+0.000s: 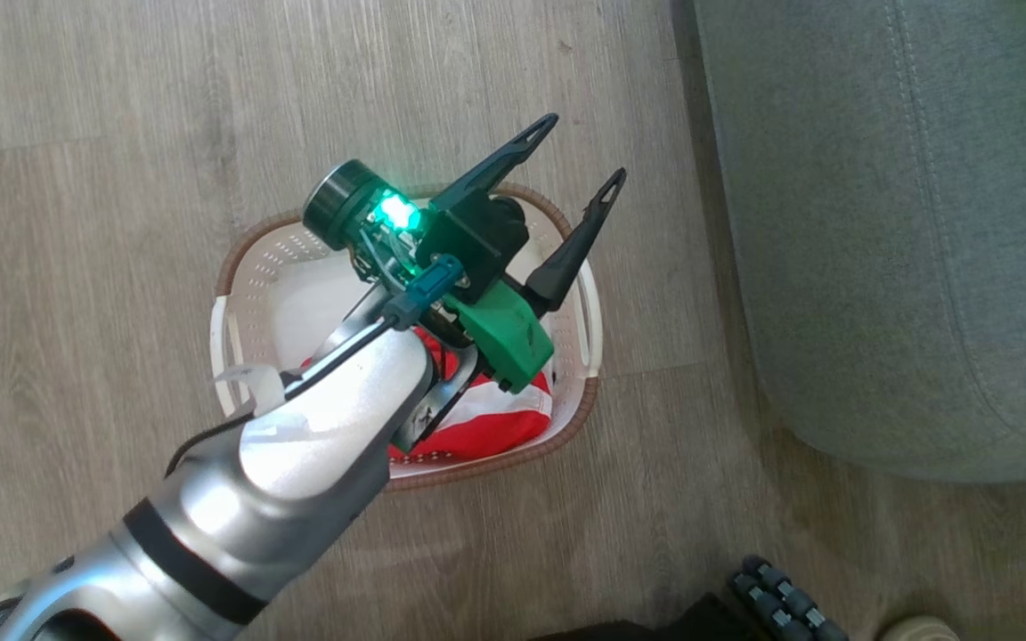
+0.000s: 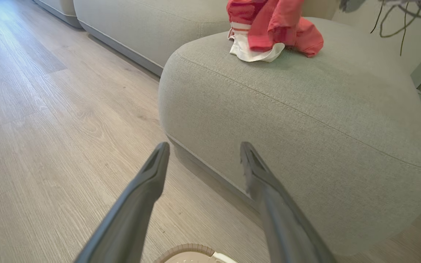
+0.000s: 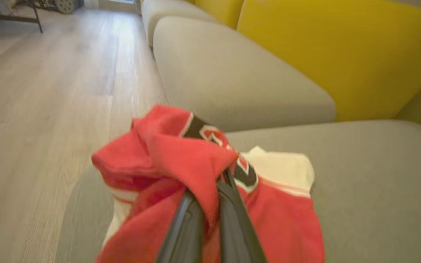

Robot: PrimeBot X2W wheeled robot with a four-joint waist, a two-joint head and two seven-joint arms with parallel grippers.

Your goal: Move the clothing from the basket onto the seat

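Observation:
The white basket (image 1: 237,258) with a brown rim stands on the wood floor, and a red piece of clothing with white stripes (image 1: 486,423) lies in its near end. My left gripper (image 1: 584,147) hovers over the basket, open and holding nothing. In the left wrist view its fingers (image 2: 159,171) point toward the grey-green seat (image 2: 305,128). A red jersey (image 2: 269,29) rests its lower folds on top of that seat. My right gripper (image 3: 222,182) is shut on this red jersey (image 3: 166,153), bunched over the seat (image 3: 371,182).
The seat (image 1: 905,223) fills the right side, a short floor gap away from the basket. Yellow back cushions (image 3: 342,47) and another grey sofa section (image 3: 232,73) lie beyond. A dark ribbed object (image 1: 780,601) sits on the floor at the bottom. Cables (image 2: 404,22) hang at the upper right.

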